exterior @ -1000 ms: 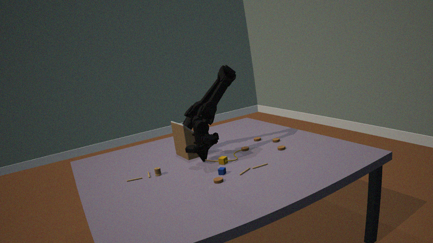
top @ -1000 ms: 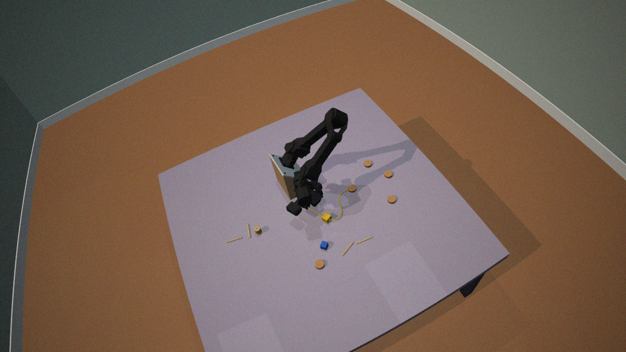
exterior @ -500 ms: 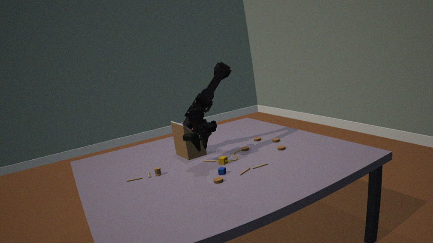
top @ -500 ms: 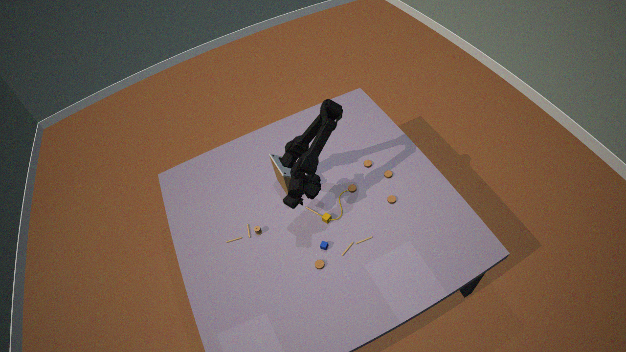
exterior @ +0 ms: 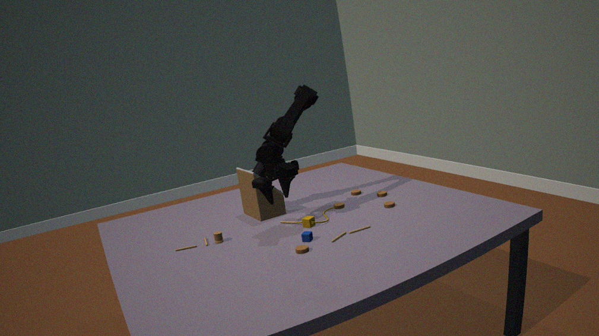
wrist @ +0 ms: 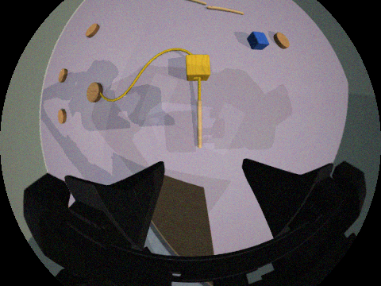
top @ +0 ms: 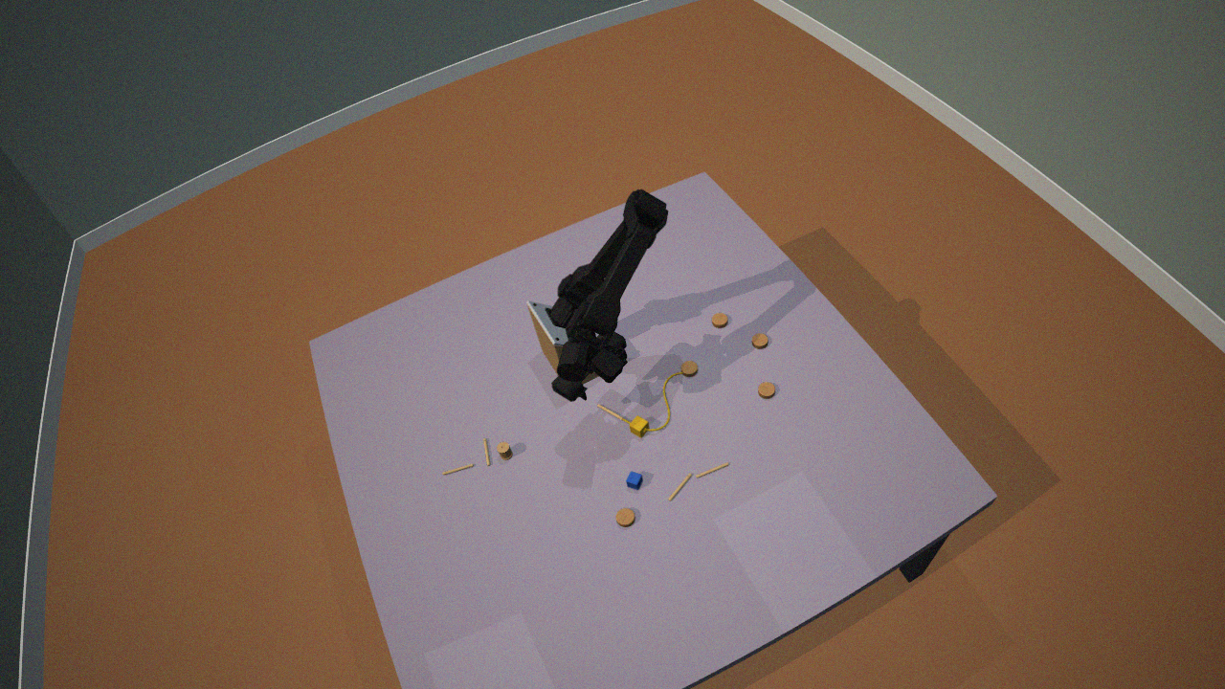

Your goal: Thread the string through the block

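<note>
The yellow block (top: 638, 426) (exterior: 308, 222) (wrist: 198, 67) stands on the table. The yellow string (wrist: 175, 49) runs from the round wooden button (top: 689, 368) (exterior: 339, 205) (wrist: 94, 92) in a curve to the block's far side. A short length of string shows on the near side, at the hole, and leads to the thin wooden stick (top: 610, 411) (exterior: 290, 221) (wrist: 199, 125). The stick lies on the table, pointing away from the block and apart from it. My gripper (exterior: 279, 199) (wrist: 205, 165) is open and empty, raised above the table, beyond the stick's free end and touching nothing.
The arm's wooden stand (top: 545, 343) (exterior: 249, 196) (wrist: 182, 210) is behind the gripper. A blue cube (top: 634, 480) (exterior: 307, 236) (wrist: 258, 40) and a loose button (top: 625, 517) lie in front. Loose sticks lie left and right, a spool (top: 503, 451) (exterior: 218, 237) left, several buttons right.
</note>
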Motion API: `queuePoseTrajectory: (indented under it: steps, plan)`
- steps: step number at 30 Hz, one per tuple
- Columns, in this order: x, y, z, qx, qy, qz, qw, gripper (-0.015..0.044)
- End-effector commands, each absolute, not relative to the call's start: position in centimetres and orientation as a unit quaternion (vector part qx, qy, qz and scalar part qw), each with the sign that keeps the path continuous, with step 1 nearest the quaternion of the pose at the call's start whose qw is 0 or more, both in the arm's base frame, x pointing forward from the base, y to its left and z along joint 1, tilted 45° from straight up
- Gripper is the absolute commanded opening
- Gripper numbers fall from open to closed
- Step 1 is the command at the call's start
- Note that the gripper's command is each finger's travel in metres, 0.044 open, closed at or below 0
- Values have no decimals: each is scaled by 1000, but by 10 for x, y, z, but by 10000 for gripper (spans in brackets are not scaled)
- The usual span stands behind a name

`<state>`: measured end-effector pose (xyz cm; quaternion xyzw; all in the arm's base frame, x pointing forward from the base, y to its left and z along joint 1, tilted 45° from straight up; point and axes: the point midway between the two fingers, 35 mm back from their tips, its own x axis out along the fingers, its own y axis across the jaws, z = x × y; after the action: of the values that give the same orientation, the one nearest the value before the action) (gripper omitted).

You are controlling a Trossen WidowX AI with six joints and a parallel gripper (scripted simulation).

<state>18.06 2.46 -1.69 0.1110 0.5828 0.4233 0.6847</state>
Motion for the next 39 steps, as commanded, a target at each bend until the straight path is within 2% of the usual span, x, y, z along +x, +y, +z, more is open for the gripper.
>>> queuePoseTrajectory:
  steps: [1,39]
  plan:
    - [184,8,-2,104,580,422,689,440]
    - [185,11,-5,109,579,420,691,440]
